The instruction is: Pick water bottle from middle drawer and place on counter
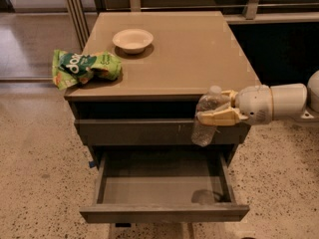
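Gripper (212,107) clamped on water bottle (202,133), roughly upright in front of cabinet (144,132), above open middle drawer (164,213), top about level w/ surface (194,54) edge. Mid-transfer, prob.: needs more lift, then in over bare surface & release.

The counter (199,59) carries 2 items: bowl (132,40), rear left; green bag (84,67) overhanging the left edge. The gripper (210,108), clasping the bottle (203,132), is off the front right edge.
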Motion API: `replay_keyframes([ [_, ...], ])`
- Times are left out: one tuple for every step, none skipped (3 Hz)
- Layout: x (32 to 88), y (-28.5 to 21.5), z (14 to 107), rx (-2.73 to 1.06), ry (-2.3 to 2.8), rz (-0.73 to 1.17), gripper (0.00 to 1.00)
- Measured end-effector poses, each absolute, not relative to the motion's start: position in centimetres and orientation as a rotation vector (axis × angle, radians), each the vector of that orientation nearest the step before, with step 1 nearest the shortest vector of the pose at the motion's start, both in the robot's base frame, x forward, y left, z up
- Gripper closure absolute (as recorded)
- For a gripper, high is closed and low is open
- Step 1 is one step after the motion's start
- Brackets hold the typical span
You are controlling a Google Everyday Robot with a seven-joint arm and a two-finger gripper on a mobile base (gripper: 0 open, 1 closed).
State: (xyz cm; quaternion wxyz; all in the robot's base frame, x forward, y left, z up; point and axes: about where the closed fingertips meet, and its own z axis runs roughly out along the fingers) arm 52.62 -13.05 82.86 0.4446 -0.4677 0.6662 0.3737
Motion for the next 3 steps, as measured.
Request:
replay_keyframes([
  [52.6,-13.1,82.9,-1.159,1.651,0.926,1.0],
  [53.4,-13.5,83.4,-1.103,1.651,0.947,1.0],
  [54.0,-14.1,87.4,-1.052,1.645,0.969,1.0],
])
